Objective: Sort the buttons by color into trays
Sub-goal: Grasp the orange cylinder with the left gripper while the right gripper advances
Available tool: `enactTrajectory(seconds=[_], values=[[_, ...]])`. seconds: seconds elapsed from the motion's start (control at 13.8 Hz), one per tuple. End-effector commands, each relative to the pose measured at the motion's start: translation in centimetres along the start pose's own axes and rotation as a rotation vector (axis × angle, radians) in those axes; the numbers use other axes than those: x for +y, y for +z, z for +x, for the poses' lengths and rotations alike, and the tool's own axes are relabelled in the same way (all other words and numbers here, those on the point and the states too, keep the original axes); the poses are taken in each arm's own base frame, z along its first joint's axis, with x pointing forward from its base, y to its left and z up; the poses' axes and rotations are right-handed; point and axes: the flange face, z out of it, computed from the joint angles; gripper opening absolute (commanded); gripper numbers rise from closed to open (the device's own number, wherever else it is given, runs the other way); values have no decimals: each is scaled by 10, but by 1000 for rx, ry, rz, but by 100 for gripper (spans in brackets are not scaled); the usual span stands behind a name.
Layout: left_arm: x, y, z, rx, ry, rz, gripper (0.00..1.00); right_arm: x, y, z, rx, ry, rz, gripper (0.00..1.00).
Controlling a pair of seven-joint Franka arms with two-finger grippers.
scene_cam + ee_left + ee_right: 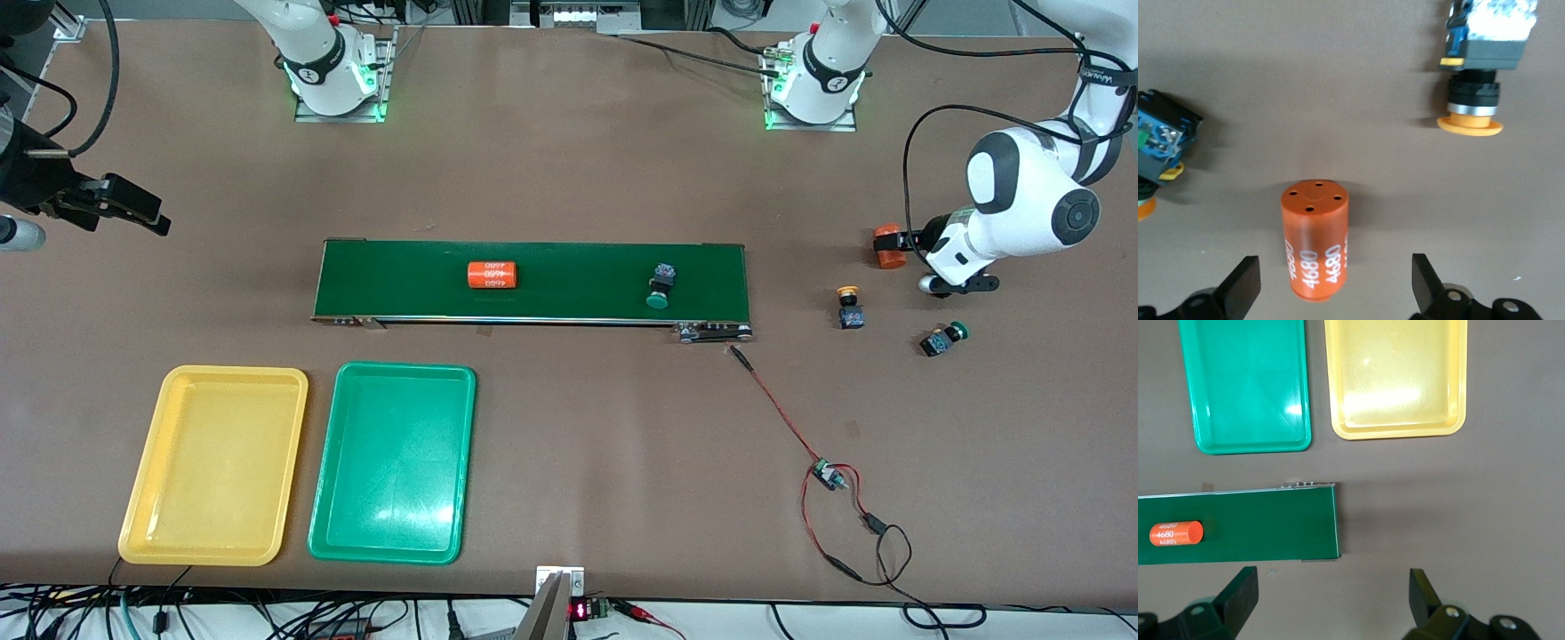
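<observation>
One green-capped button (660, 286) lies on the dark green belt (578, 280). A yellow-capped button (850, 307) (1475, 73) and a second green-capped button (942, 340) lie on the table toward the left arm's end. Another yellow-capped button (1158, 147) shows at the edge of the left wrist view. My left gripper (911, 240) (1335, 267) is open, its fingers on either side of an orange cylinder (889, 247) (1315, 240) without touching it. My right gripper (133, 209) (1331, 587) hangs open and empty over bare table at the right arm's end. The yellow tray (236, 373) (1398, 373) and green tray (404, 368) (1248, 387) lie side by side, both empty.
A second orange cylinder (492, 275) (1177, 533) lies on the belt. A red and black wire with a small board (827, 476) runs from the belt's end toward the table edge nearest the front camera.
</observation>
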Motion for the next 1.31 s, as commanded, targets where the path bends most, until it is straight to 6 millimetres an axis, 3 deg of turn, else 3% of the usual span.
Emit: enactTrajectory(seconds=[0.0,0.36,0.44,0.51,0.8,0.94,1.16,1.23], values=[[-4,11,2,3,40,11,100,0,4,-5,-51,-15,9,100],[-4,32,7,-8,62,-4,94,9,5,-3,-53,3,13,100],[-5,32,7,-8,62,-4,88,11,6,-3,-58,19,12,100],[-5,32,7,-8,62,-4,64,11,6,-4,-59,19,11,100],[-13,32,4,-11,59,-11,27,18,24,6,-89,35,10,100],[-14,26,3,-1,92,-7,9,24,23,7,-84,42,11,100],[-2,-12,-1,24,128,28,0,21,28,9,-88,18,5,100],[16,-24,1,28,160,49,0,22,28,10,-90,20,7,100]])
